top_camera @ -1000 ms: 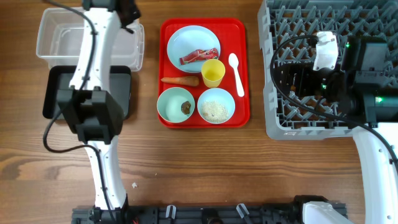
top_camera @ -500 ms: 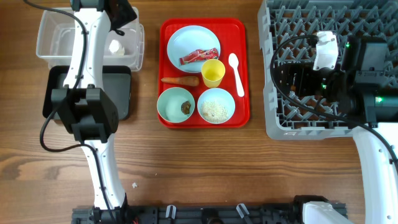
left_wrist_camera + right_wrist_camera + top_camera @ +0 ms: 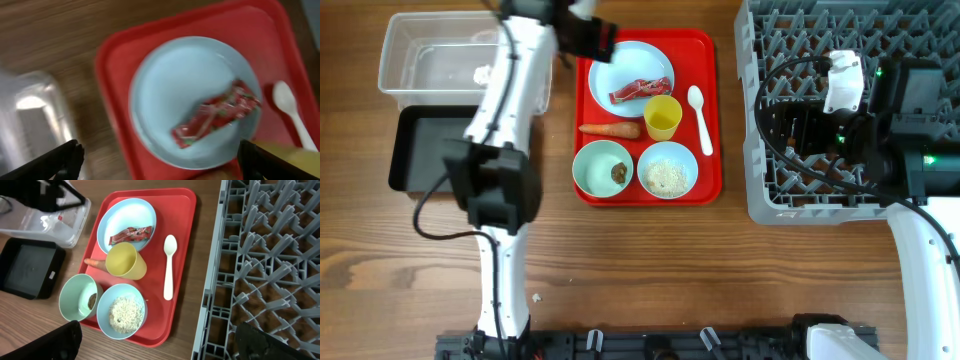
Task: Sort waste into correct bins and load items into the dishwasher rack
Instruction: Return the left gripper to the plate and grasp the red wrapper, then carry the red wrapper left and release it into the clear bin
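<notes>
Swung right from the clear tub (image 3: 420, 50), where the tissue (image 3: 482, 74) is left lying, the left fingers (image 3: 65, 157) are held spread and empty over the plate (image 3: 610, 65). The wrapper (image 3: 217, 117) lies just right and nearer, its long axis roughly left-right.

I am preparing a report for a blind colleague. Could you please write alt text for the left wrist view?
A red-and-white wrapper lies on a pale blue plate on a red tray, below the open left gripper. A white spoon lies beside the plate.
</notes>
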Controlling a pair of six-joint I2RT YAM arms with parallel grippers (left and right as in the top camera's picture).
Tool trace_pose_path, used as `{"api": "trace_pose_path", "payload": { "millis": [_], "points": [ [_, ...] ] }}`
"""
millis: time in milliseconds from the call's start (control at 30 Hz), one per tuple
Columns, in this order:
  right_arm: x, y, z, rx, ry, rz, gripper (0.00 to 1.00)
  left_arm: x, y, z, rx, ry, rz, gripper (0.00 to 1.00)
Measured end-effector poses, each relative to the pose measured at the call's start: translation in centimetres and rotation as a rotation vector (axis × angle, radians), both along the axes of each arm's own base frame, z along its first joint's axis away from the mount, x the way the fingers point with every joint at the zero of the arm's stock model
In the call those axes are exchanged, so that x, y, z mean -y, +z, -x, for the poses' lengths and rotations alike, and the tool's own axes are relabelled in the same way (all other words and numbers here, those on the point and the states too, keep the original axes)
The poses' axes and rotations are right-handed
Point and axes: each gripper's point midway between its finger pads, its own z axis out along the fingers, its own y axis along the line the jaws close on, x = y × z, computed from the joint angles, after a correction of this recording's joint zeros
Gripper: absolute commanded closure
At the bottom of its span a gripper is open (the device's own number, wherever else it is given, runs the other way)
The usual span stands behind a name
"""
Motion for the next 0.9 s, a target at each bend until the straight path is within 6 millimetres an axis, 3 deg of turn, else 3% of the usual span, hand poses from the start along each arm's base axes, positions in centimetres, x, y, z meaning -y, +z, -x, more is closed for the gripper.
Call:
{"api": "trace_pose_path", "payload": {
  "millis": [100, 167, 500, 800, 900],
  "points": [
    [0.0, 0.0, 0.0, -0.001, 0.000, 0.000, 0.00, 3.6, -1.2, 1.2, 0.010, -0.158, -0.035, 0.00],
    [0.0, 0.0, 0.0, -0.001, 0.000, 0.000, 0.00, 4.7, -2.5, 1.7, 0.000, -0.217, -0.052, 0.00],
    [0.0, 0.0, 0.0, -0.002, 0.000, 0.000, 0.00, 5.1, -10.0, 1.3, -0.078, -0.270, -0.090, 0.01],
    [0.0, 0.0, 0.0, -0.002, 0.000, 0.000, 0.00, 5.7, -11.5, 1.3, -0.086, -0.284, -0.094, 0.06],
    [0.0, 0.0, 0.0, -0.001, 0.000, 0.000, 0.00, 6.3, -13.0, 1.8, -0.112, -0.296, -0.100, 0.15]
  ]
}}
